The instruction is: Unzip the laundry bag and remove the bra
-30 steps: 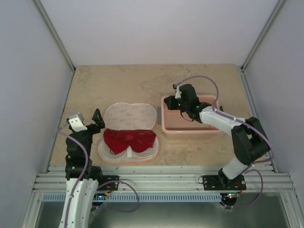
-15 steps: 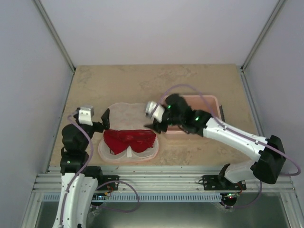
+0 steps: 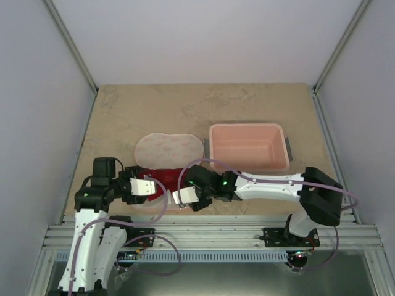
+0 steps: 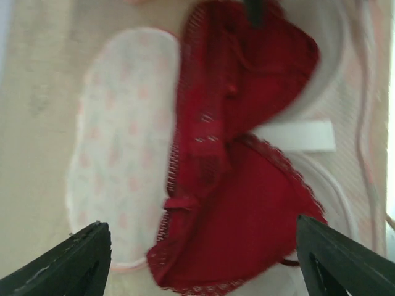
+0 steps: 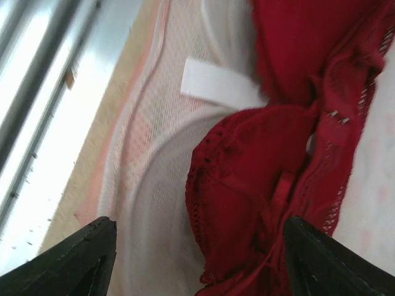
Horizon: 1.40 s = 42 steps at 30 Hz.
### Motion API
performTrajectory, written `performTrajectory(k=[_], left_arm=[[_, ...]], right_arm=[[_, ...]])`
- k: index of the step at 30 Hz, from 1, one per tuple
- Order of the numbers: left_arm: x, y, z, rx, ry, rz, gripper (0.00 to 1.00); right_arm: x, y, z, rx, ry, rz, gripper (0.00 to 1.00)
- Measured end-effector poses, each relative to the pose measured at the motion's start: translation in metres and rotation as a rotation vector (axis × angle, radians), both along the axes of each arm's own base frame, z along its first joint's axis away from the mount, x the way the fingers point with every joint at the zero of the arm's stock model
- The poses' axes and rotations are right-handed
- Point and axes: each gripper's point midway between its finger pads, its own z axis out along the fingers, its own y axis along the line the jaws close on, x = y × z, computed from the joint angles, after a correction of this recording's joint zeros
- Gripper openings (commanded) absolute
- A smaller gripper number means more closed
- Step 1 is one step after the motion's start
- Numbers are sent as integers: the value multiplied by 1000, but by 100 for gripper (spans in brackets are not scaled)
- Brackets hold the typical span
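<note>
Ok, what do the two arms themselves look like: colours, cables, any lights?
Both match: the left arm and right arm have white links with black joint housings, and a lilac cable loops loosely along each. The right arm shows a small green light near its wrist. In the wrist views the fingers are plain black wedges.

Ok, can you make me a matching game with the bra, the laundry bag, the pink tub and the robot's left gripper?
Things:
1. bra
2. laundry bag
3. tub
4. left gripper

Descriptions:
A. pink, to the right of the bag
B. dark red, lying in the bag's near half
C. unzipped, lid folded back flat
D. open, right above the bra

Pairs: 1-B, 2-C, 3-A, 4-D
</note>
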Motion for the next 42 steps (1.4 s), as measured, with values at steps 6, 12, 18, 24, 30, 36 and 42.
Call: performTrajectory(k=[6,12,18,24,30,36,42], left_arm=[[-16,7,-65,162,73,-124,81],[-19,11,-96,233,77,-173,84],[-18,17,-117,284,69,-188,71],[-12,19,-120,294,44,-173,3],[-11,15,-88,273,23,-178,0],[-5,11,-24,213,-22,-122,0],[0,-13,56,5,-4,-85,0]], right_arm=[[14,-5,-36,-110,-63,-23,53],[24,-2,-39,-110,-106,-52,40],[31,-2,-44,-123,-134,-76,20],[29,-4,-44,-130,-125,-70,0],[13,0,-3,-37,-42,-21,0],[16,1,79,136,108,-2,0],[48,-31,147,262,248,-60,1]])
